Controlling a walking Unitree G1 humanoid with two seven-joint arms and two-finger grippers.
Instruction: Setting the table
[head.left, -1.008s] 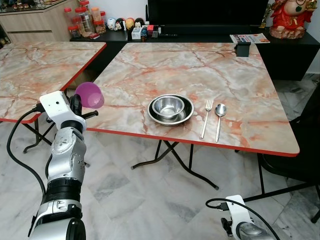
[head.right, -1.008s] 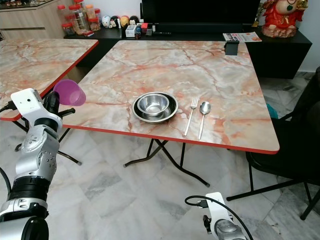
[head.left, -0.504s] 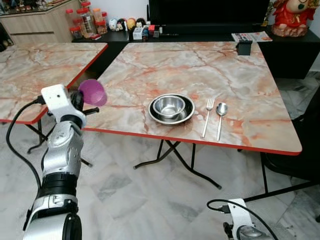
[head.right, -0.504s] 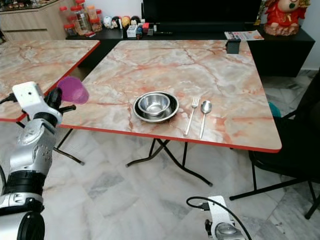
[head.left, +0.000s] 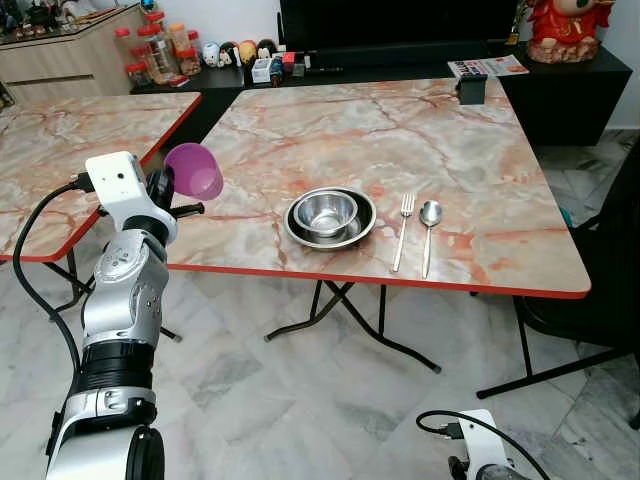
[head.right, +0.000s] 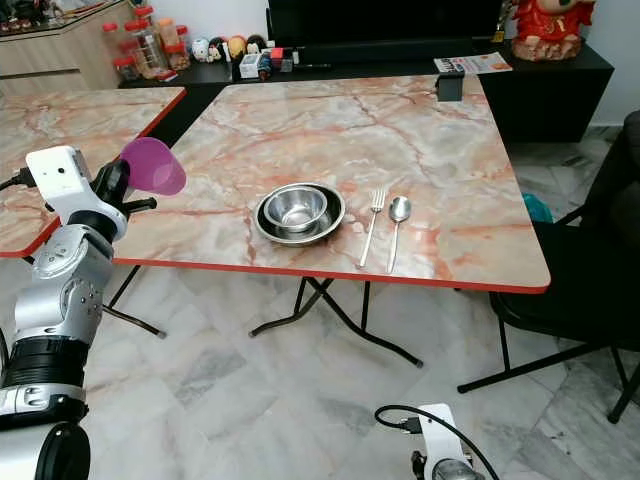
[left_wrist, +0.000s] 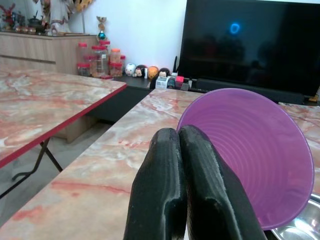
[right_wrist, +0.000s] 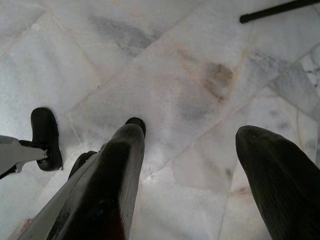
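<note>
My left gripper (left_wrist: 179, 137) is shut on the rim of a purple plastic cup (head.left: 194, 170), which it holds tilted in the air at the left front corner of the marble table (head.left: 400, 130). On the table near its front edge, a steel bowl (head.left: 328, 211) sits inside a silver-rimmed plate (head.left: 298, 230). A fork (head.left: 402, 230) and a spoon (head.left: 427, 235) lie side by side just right of the plate. My right gripper (right_wrist: 190, 145) hangs low over the floor, open, with nothing between its fingers.
A second marble table (head.left: 70, 150) stands to the left across a narrow gap. A black chair (head.left: 610, 280) is at the right. Behind the table a dark cabinet (head.left: 570, 90) carries a TV and jars (head.left: 150, 55); a small black box (head.left: 472, 90) is on the table's far edge.
The whole view has shifted a little. My left arm has lifted the purple cup slightly and moved it farther in over the table. The dishes have not moved.
</note>
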